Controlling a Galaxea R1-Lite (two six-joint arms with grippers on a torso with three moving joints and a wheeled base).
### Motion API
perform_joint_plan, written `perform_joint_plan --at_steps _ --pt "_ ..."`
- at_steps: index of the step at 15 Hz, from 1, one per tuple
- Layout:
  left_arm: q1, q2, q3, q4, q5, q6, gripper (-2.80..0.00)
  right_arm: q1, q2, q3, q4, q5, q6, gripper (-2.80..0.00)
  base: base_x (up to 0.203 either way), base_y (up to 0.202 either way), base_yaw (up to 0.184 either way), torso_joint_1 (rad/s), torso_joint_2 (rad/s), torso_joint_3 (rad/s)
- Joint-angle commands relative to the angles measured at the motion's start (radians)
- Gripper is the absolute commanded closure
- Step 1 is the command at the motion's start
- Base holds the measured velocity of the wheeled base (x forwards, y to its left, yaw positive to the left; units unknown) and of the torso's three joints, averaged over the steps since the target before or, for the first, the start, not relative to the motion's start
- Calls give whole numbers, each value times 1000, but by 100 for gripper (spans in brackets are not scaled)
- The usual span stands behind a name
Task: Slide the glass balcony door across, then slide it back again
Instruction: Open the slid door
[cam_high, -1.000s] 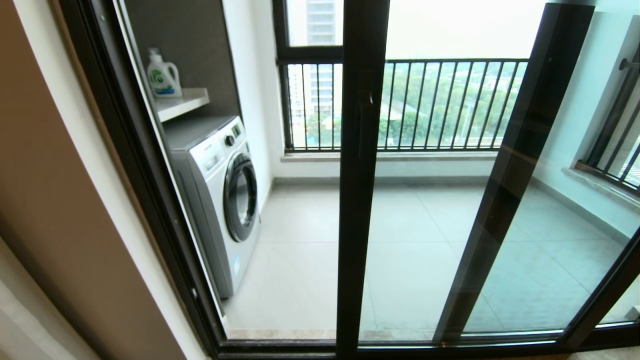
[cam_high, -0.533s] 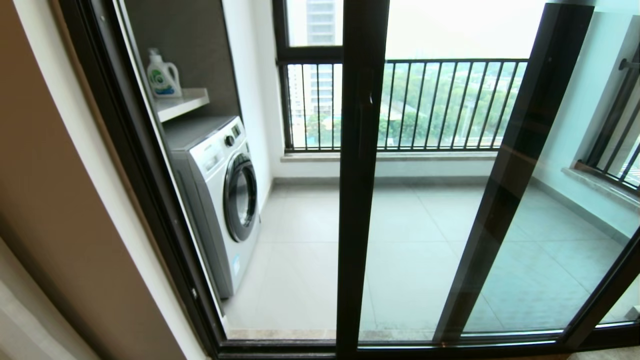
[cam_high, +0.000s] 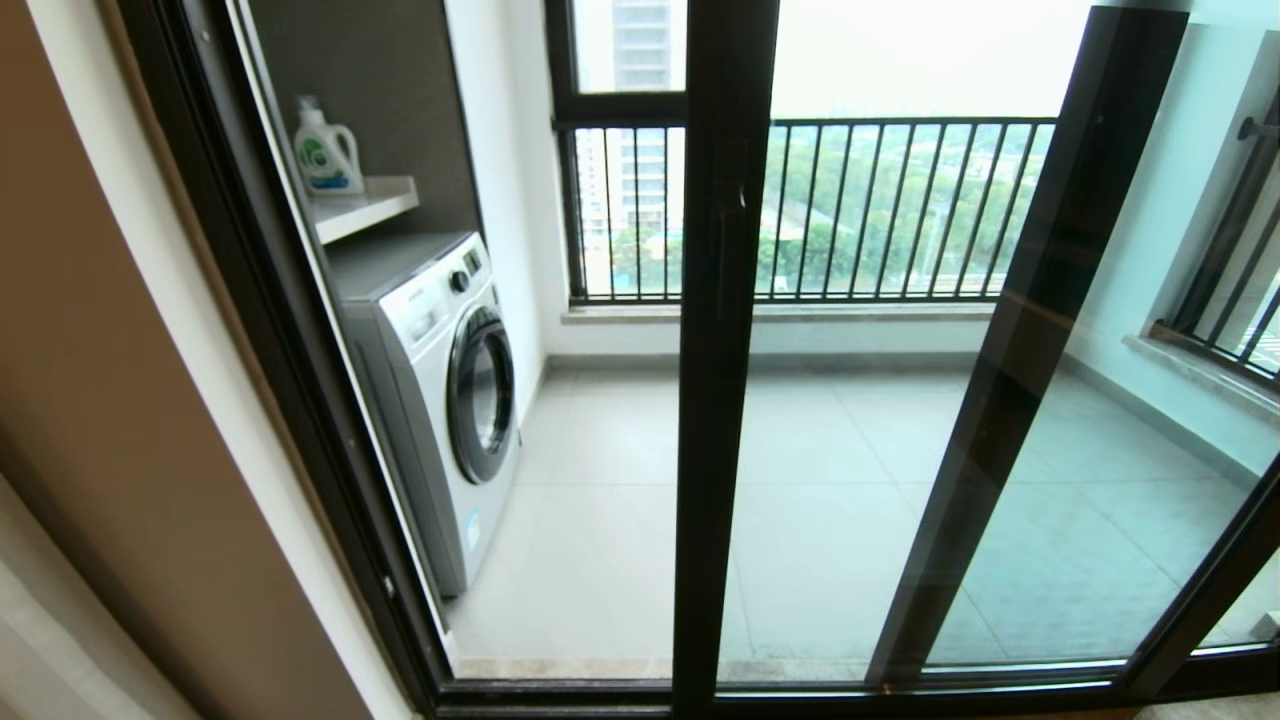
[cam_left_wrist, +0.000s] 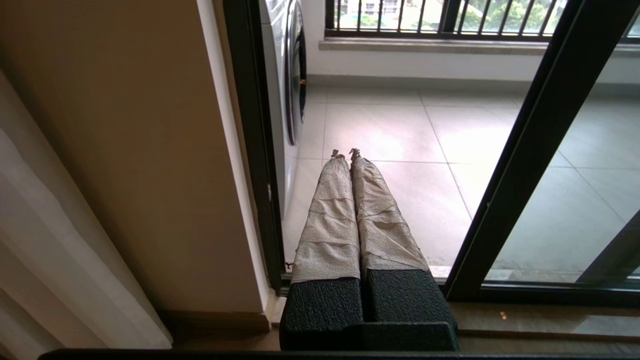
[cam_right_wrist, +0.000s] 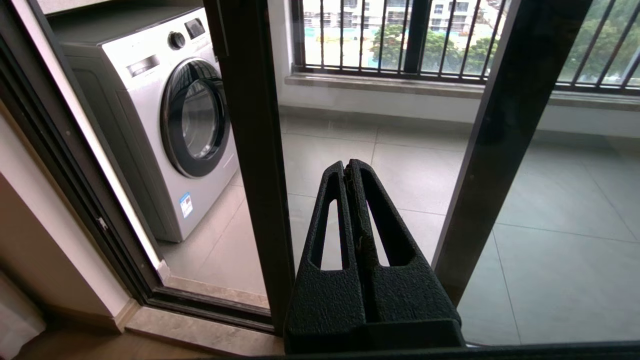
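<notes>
The glass balcony door (cam_high: 722, 400) stands partly slid across, with its dark upright right in the middle of the doorway. A small dark latch handle (cam_high: 738, 195) sits high on that upright. To the left of the upright the way is open, and there a white washing machine (cam_high: 440, 385) stands on the balcony floor (cam_high: 600, 520). Above the washing machine, a white bottle (cam_high: 325, 150) sits on a shelf (cam_high: 365, 205). Far behind the door is a black railing (cam_high: 900, 210) with thin bars.

The left gripper (cam_left_wrist: 345, 152) hangs low, near the bottom left of the door upright, and touches nothing. Its wrapped fingers (cam_left_wrist: 330, 215) are pressed together. The right gripper (cam_right_wrist: 347, 167) hangs just right of the door upright, close to the glass. Its black fingers (cam_right_wrist: 327, 220) are together too, holding nothing.
</notes>
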Motion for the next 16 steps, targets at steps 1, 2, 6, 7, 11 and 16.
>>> perform_joint_plan --at_steps 1,2,6,7,11,16 --pt "0 2 0 0 0 0 0 19 352 -126 -77 29 0 0 0 0 0 0 0 0" --pt "0 2 0 0 0 0 0 46 450 -183 -113 37 1 0 0 0 0 0 0 0" --pt "0 2 0 0 0 0 0 350 705 -408 -184 -24 1 0 0 0 0 0 0 0" --pt "0 2 0 0 0 0 0 429 758 -455 -190 -84 1 0 0 0 0 0 0 0" --pt "0 3 0 0 0 0 0 585 974 -651 -202 -259 -13 0 0 0 0 0 0 0" --pt "0 3 0 0 0 0 0 595 1251 -861 -267 -325 -33 0 0 0 0 0 0 0"
